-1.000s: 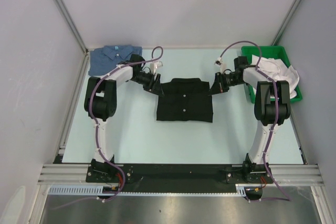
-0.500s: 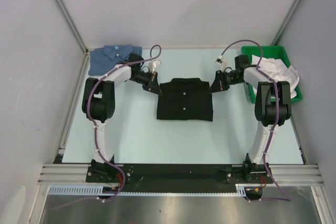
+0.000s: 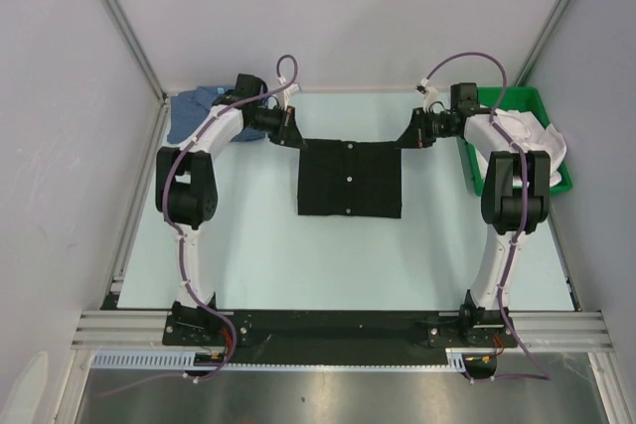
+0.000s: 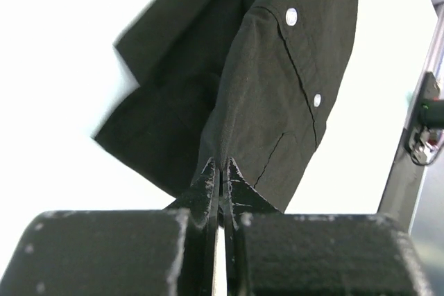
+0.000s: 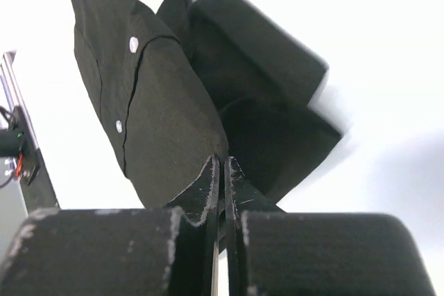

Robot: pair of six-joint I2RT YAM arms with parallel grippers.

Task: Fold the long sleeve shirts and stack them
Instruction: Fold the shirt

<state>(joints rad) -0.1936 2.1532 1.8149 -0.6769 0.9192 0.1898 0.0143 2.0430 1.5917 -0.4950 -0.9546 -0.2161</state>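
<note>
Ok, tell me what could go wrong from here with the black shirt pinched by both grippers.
1. Slip: the left gripper and right gripper each hold the black shirt only by a thin edge at the fingertips, so a corner might pull free.
2. Unfolding: in the wrist views, folded layers hang loose under the pinch and may fall open.
3. Snag: the left arm lies over the blue shirt and could drag it.
</note>
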